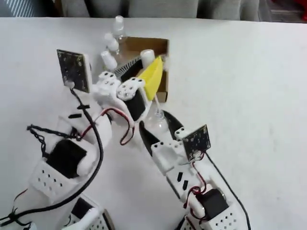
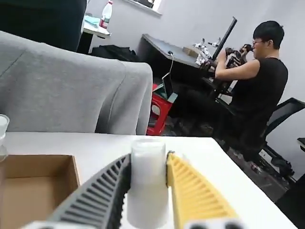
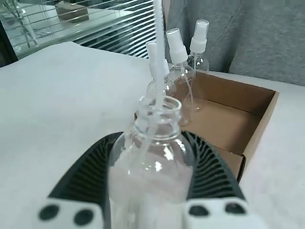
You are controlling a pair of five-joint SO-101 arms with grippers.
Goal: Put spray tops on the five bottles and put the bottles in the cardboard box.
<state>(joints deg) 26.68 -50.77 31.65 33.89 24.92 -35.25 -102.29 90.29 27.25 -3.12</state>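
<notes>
Up front, the right gripper (image 1: pixel 156 123) is pinching an upright clear bottle (image 3: pixel 151 171), its black fingers pressing against the sides. Just above, the left gripper (image 2: pixel 147 160) is squeezing a spray top (image 2: pixel 147 191) between its grey and yellow fingers, with the tube (image 3: pixel 157 57) hanging into the bottle's open neck. Behind, three capped bottles (image 3: pixel 177 62) are standing at the cardboard box (image 3: pixel 260 126) edge.

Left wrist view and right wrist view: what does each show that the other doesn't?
Left wrist view's own: the left gripper clamping a white spray top, with a grey upholstered seat back beyond the table. Right wrist view's own: the right gripper gripping a clear bottle, with a thin tube running down into its open neck. Shared: the cardboard box and the white table.
</notes>
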